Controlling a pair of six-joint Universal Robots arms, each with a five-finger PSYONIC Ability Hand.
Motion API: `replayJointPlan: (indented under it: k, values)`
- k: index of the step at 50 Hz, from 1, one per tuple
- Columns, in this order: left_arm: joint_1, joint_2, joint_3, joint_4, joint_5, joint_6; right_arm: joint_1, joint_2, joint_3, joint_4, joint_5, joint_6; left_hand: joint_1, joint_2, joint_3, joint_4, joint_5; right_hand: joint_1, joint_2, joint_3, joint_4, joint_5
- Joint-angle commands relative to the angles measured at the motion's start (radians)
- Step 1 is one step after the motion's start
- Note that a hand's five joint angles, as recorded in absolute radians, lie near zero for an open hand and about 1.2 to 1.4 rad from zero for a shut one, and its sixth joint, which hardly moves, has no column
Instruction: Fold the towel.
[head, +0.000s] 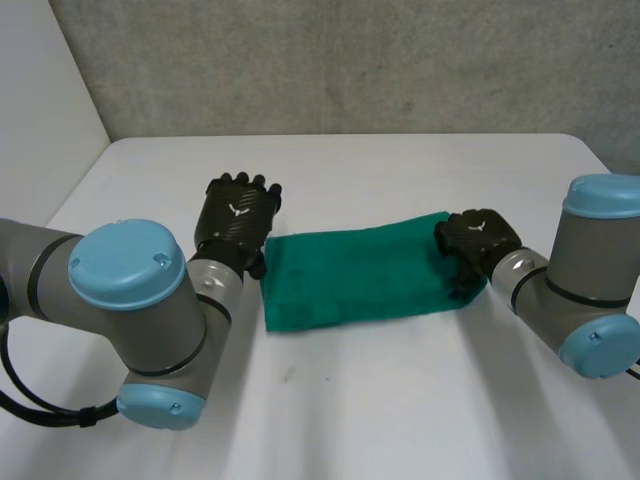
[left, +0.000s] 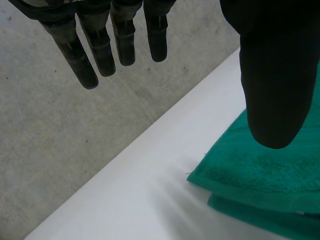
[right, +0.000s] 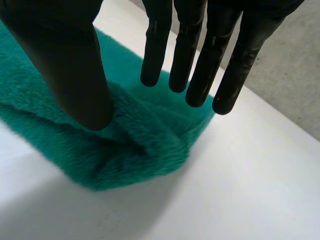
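Green towel (head: 350, 275) lies folded in the middle of the white table (head: 400, 400), with one hand at each short end.

L side: I see my left hand (head: 238, 222) just beside the towel's left end, fingers straight and spread wide, holding nothing. In its wrist cam the thumb hangs over the towel corner, where two layers sit one on the other. R side: my right hand (head: 478, 245) is over the towel's right end, fingers half curled, thumb low by the bunched-up cloth. I can't tell if the thumb touches it. The towel's right end lies a bit farther back than the left.
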Motion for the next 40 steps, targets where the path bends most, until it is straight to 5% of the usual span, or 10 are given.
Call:
replayJointPlan:
  k: [1, 7, 10, 21, 28, 38, 40]
  values:
    - [0.009, -0.001, -0.013, 0.001, 0.002, 0.001, 0.004, 0.044, 0.028, -0.002, 0.060, -0.014, -0.005, 0.000, -0.005, 0.004, 0.013, 0.139, 0.041, 0.042, 0.041, 0.032]
    - [0.007, -0.001, -0.013, 0.001, 0.004, 0.003, -0.007, 0.050, 0.031, -0.014, 0.087, -0.074, -0.005, 0.000, -0.005, 0.004, 0.013, 0.274, 0.176, 0.177, 0.176, 0.166]
    - [0.007, -0.001, -0.013, 0.001, 0.001, 0.003, -0.025, 0.053, 0.028, -0.028, 0.106, -0.101, -0.005, 0.000, -0.005, 0.004, 0.013, 0.776, 0.678, 0.679, 0.678, 0.668]
    - [0.004, 0.010, -0.020, 0.001, -0.001, 0.003, 0.001, 0.004, -0.041, -0.095, 0.143, -0.220, -0.005, 0.000, -0.005, 0.004, 0.013, 0.778, 0.680, 0.681, 0.680, 0.671]
    - [0.006, 0.036, -0.040, 0.001, -0.010, 0.003, 0.225, 0.002, -0.159, -0.025, 0.109, -0.299, -0.008, -0.003, -0.008, 0.001, 0.010, 0.778, 0.680, 0.681, 0.680, 0.671]
    - [0.012, 0.047, -0.043, 0.005, -0.015, 0.003, 0.383, 0.121, -0.126, 0.020, -0.129, -0.618, -0.026, -0.020, -0.025, -0.016, -0.008, 0.747, 0.649, 0.650, 0.649, 0.640]
    - [0.012, 0.047, -0.040, 0.005, -0.015, 0.003, 0.384, 0.116, -0.118, 0.006, -0.161, -0.647, -0.026, -0.020, -0.025, -0.016, -0.008, 0.313, 0.214, 0.215, 0.214, 0.205]
